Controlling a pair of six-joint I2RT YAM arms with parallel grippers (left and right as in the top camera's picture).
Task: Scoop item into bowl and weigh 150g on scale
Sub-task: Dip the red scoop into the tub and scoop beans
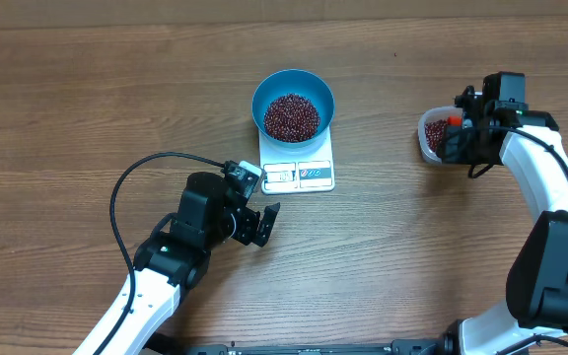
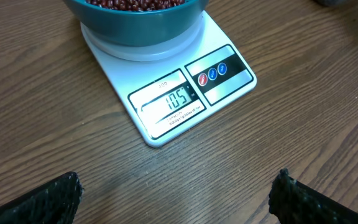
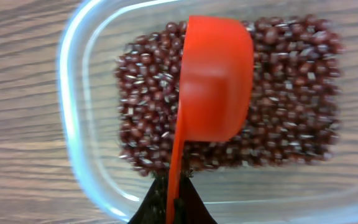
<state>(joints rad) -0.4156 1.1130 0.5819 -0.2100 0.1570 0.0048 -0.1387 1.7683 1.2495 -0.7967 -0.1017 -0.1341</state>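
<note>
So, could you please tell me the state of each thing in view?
bowl, on the scale, part-filled with beans.
scale, switched on, reading 105.
tub, uncovered, holding beans.
scoop, held over the tub.
left gripper, jaws open, empty.
right gripper, jaws shut on scoop handle.

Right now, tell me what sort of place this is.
Probably a robot test bench, staged for kitchen weighing: a wooden table, a white scale carrying a blue bowl of beans, and an orange scoop over a clear tub.
</note>
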